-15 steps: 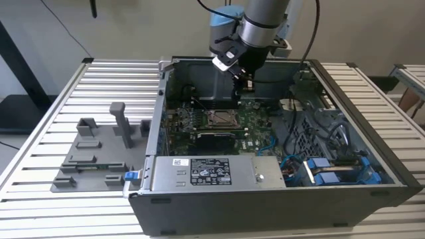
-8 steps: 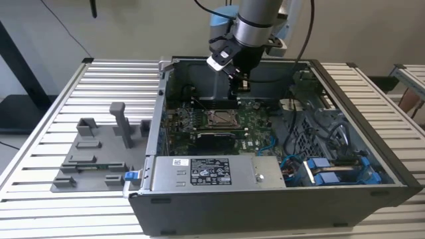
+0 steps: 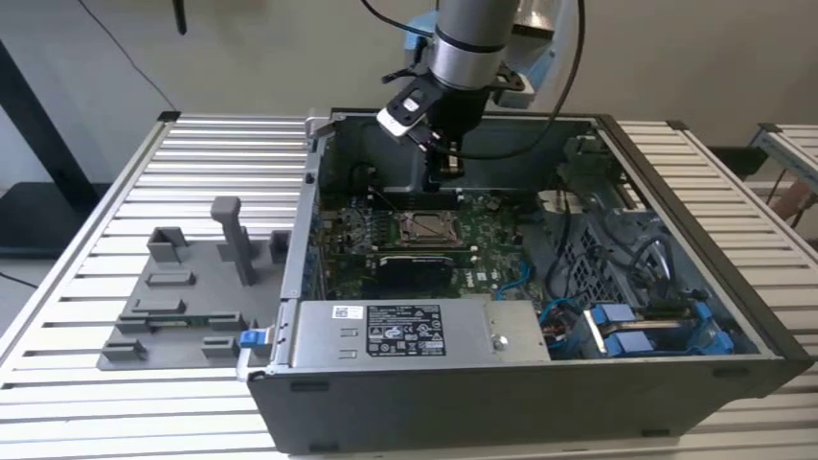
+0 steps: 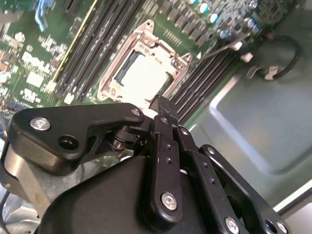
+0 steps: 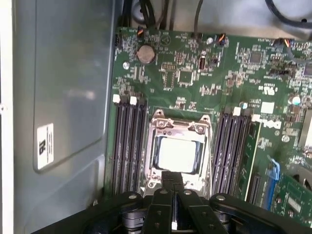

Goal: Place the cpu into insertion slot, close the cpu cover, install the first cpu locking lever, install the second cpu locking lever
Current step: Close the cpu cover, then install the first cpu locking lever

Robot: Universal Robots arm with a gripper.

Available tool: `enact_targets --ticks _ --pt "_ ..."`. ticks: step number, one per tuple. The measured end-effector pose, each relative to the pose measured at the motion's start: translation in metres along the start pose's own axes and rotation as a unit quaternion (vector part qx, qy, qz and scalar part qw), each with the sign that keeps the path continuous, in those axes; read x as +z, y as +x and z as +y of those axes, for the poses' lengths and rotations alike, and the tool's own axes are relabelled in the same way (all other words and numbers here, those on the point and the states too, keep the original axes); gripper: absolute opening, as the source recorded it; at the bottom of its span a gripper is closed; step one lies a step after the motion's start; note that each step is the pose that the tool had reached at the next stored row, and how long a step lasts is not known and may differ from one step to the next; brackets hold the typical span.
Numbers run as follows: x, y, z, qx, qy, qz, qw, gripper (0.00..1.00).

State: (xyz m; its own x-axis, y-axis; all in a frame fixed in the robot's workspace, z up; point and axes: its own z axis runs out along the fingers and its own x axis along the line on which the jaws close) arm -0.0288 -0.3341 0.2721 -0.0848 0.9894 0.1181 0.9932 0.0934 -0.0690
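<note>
On my remote feed, the exterior view shows a plain off-white wall (image 3: 256, 57) across the back, under soft, even light. I see a slatted light-metal table (image 3: 205, 153) spanning the foreground, with a second slatted table (image 3: 792, 144) just beside it at the exterior view's right. At the left a dark slanted post (image 3: 38, 125) rises above a strip of pale floor (image 3: 11, 287).

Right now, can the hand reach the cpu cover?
Probably yes. The hand hovers near the cover with nothing between them; the memory slots sit to the sides.
</note>
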Motion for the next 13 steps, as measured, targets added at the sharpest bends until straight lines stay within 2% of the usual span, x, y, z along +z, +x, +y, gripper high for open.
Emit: enact_targets --ticks 8,10,13 --pt "0.0014 0.0016 -0.0193 0.000 0.0001 0.0002 1.00000 0.11" --pt "0.0018 0.0020 -0.0235 0.000 0.0001 0.0015 1.00000 0.11" --pt "0.0021 0.0024 -0.0284 0.000 0.0027 0.0051 0.99998 0.11"
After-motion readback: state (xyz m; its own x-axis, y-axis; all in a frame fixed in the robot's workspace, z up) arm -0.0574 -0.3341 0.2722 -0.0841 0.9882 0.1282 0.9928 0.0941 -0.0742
